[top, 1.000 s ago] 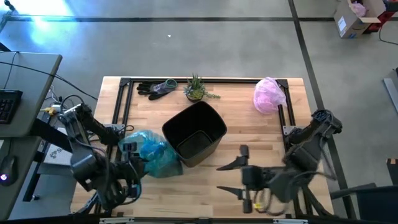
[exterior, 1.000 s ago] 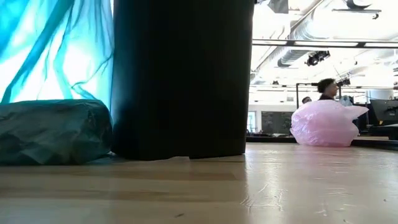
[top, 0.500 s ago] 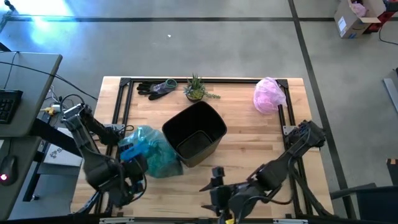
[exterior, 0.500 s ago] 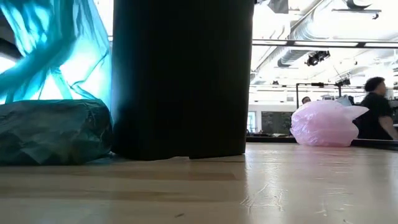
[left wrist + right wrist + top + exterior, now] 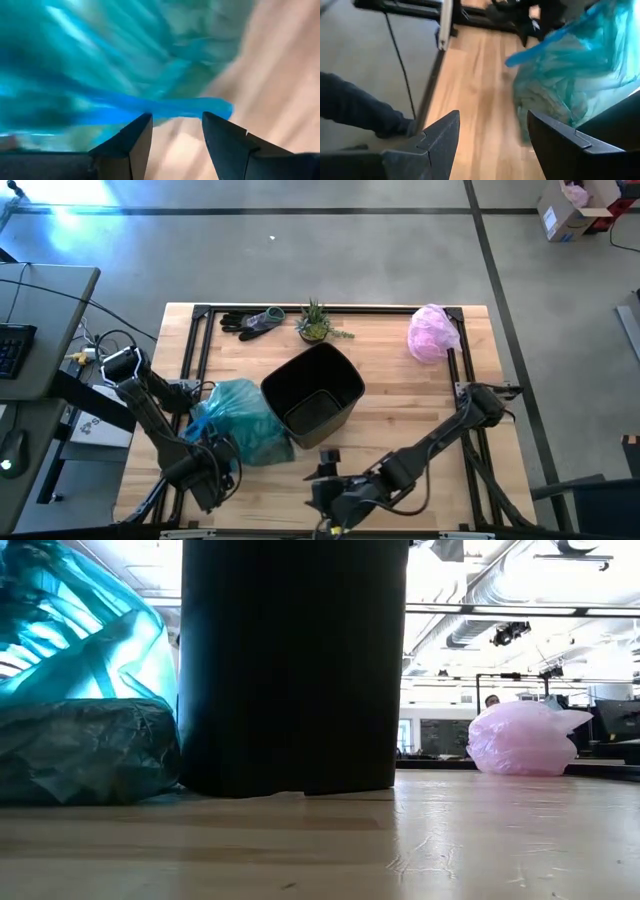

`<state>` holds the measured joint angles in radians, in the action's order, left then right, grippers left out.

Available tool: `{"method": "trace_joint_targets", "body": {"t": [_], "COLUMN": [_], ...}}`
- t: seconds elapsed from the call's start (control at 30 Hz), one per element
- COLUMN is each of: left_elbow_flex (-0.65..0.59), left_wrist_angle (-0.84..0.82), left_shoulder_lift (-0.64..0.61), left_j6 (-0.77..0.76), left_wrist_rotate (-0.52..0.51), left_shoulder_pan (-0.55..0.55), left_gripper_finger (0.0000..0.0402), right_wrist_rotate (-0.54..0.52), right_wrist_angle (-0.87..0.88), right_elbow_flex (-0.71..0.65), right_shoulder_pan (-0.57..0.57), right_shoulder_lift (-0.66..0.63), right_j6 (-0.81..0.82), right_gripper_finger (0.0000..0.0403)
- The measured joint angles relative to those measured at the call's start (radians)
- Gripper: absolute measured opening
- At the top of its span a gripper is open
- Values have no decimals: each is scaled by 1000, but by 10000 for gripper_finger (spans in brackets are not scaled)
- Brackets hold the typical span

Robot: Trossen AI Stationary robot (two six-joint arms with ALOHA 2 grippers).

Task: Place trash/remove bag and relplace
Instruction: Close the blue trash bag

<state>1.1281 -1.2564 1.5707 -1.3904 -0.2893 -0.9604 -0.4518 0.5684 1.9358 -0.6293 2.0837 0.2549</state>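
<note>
Both end effectors gape: left end effector (image 5: pixel 175 132) beside bag (image 5: pixel 240 420).

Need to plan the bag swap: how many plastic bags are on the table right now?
2. The wrinkled translucent teal plastic bag lies against the left side of the black plastic bin. The pale pink thin plastic bag sits bunched near the table's far right corner. Others could be hidden inside the bin.

bag (image 5: pixel 125 55) blurred; bin (image 5: pixel 293 665) top cut off.
</note>
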Motion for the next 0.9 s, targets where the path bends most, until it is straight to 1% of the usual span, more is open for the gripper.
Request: {"method": "trace_joint_targets", "body": {"t": [0.2, 0.3, 0.37, 0.43, 0.5, 0.63, 0.7, 0.73, 0.8, 0.83, 0.9], "left_elbow_flex": [2, 69, 138, 223, 311, 437, 469, 475, 476, 474, 450], "left_wrist_angle": [86, 99, 122, 143, 194, 270, 216, 170, 46, -23, -139], "left_shoulder_lift": [0, 1, 1, 1, 1, -1, -1, -1, -1, -1, -2], "left_j6": [-43, -67, -72, -41, 48, 311, 365, 367, 320, 284, 218], "left_wrist_rotate": [61, 44, -31, -145, -288, -609, -758, -812, -869, -865, -809], "left_shoulder_pan": [-29, -54, -77, -103, -131, -158, -141, -122, -68, -31, 47], "left_gripper_finger": [156, 156, 156, 156, 156, 156, 155, 152, 145, 140, 130], "right_wrist_rotate": [4, 35, 38, 38, 38, 38, 26, 17, -5, -15, -24], "right_wrist_angle": [-13, -11, -11, -8, 2, 84, 158, 193, 254, 281, 325], "right_elbow_flex": [0, -1, -1, -1, -1, -1, -1, -1, -1, -1, -1], "right_shoulder_pan": [36, 42, 42, 40, 34, 21, 11, 5, -9, -17, -35], "right_shoulder_lift": [62, 81, 80, 71, 68, 63, 63, 63, 63, 63, 63], "right_j6": [-1, -2, -2, -11, -14, 27, 73, 101, 161, 192, 248], "right_gripper_finger": [220, 220, 220, 220, 220, 220, 220, 220, 220, 220, 220]}}
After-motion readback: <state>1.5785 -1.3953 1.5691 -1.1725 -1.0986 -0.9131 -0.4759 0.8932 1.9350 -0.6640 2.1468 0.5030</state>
